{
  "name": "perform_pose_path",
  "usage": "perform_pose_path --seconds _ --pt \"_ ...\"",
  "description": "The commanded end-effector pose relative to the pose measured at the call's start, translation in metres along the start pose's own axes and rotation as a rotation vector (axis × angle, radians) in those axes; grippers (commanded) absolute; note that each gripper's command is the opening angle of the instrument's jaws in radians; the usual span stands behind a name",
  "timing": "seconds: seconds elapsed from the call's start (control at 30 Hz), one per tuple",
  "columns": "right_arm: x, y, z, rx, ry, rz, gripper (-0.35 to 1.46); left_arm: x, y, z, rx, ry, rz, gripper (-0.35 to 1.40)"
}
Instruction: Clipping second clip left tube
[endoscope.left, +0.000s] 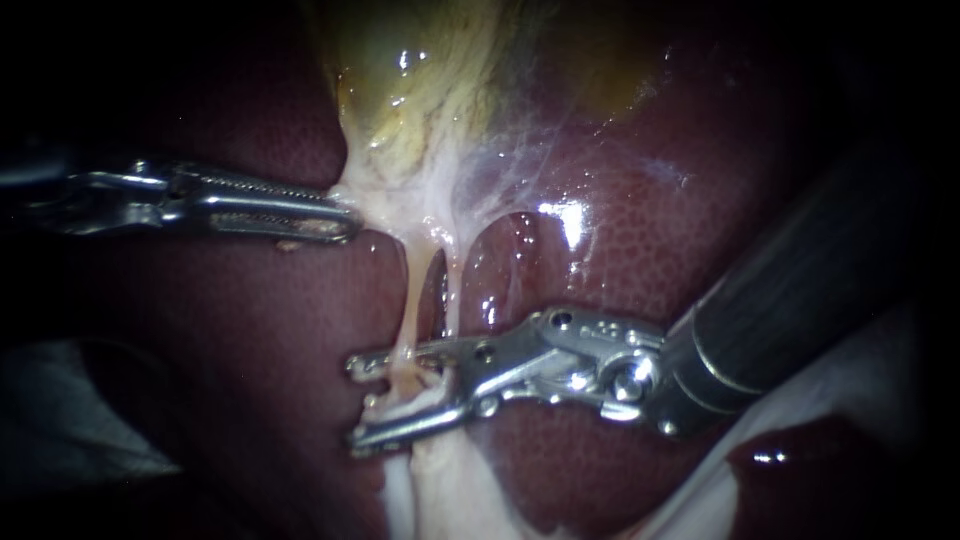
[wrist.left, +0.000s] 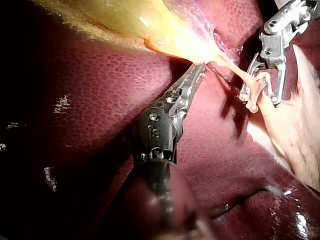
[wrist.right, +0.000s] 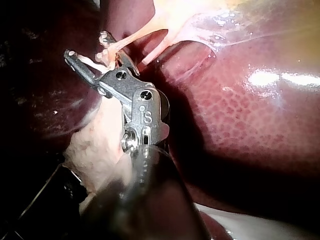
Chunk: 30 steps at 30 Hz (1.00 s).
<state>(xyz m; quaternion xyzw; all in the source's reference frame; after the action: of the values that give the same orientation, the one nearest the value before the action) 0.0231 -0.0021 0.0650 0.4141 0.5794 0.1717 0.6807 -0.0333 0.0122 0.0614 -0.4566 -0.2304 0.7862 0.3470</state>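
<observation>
left wrist view alone: left instrument (wrist.left: 199, 68) tight on gallbladder (wrist.left: 150, 22); right instrument (endoscope.left: 357, 401), jaws open, astride left tube (endoscope.left: 410, 300)

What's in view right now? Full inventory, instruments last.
liver: one, dark red, background all round.
gallbladder: one, yellow-green, above the tubes.
left tube: one, pale, runs down from the gallbladder into the right instrument's jaws.
right tube: one, pale, alongside the left tube.
pale tissue: one mass, whitish, below the jaws.
left instrument: one, metal, jaws shut on the gallbladder's lower edge.
right instrument: one, metal, jaws open astride the left tube.
</observation>
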Motion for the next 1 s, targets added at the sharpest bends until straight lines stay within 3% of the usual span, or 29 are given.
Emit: perform_pose_path --seconds 0.03,0.2,0.5,0.7,1.0 --pt "-0.0001 0.0 -0.0001 0.0 -0.001 0.007 0.39 0.0 0.0 0.0 0.0 0.0 0.0 -0.35" --pt "-0.0003 -0.0002 -0.0005 0.005 -0.003 0.024 0.24 0.0 0.0 0.0 0.0 0.0 0.0 -0.35" --pt "-0.0003 -0.0006 -0.001 0.026 -0.009 0.048 -0.34 0.0 0.0 0.0 0.0 0.0 0.0 -0.35" --pt "-0.0003 -0.0008 -0.0012 0.028 -0.01 0.095 -0.35 0.0 0.0 0.0 0.0 0.0 0.0 -0.35" --pt "-0.0004 -0.0008 -0.0013 0.028 -0.013 0.095 -0.35 0.0 0.0 0.0 -0.001 0.0 0.0 -0.35"
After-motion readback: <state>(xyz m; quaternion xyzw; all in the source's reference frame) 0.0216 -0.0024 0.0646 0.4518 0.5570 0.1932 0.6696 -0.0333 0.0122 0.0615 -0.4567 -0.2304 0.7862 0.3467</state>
